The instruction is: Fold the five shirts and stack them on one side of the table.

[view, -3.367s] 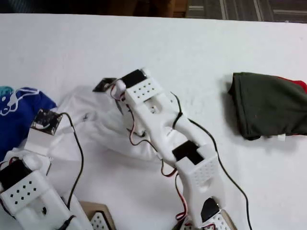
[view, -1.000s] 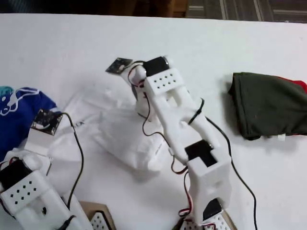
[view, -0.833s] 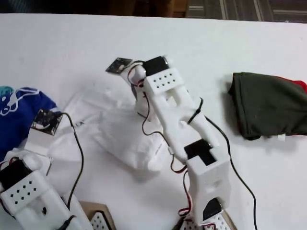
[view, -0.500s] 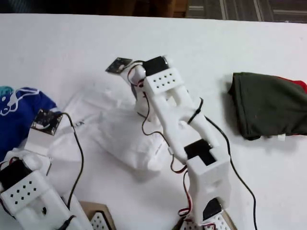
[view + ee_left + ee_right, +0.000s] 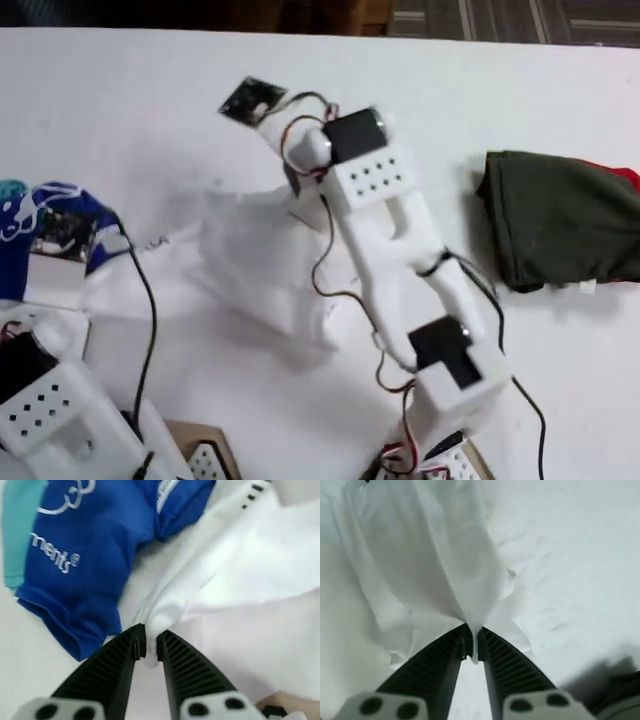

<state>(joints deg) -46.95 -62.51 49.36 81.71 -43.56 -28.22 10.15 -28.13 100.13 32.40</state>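
left gripper fingers clamp an edge of the white shirt beside the blue shirt; right gripper fingers pinch another fold, mid tabletop. folded dark green shirt lies well apart.

Both arms are built from boxy white plastic shells. The right arm has black motor blocks set into its joints, a plate dotted with a grid of small holes, and thin red and black wires looping along its side, while the left arm has the same dotted white shell and a black cable. A small dark circuit board sits at the right arm's tip, and the left hand and right hand each have two black ribbed fingers on a white base with dark round screw holes.
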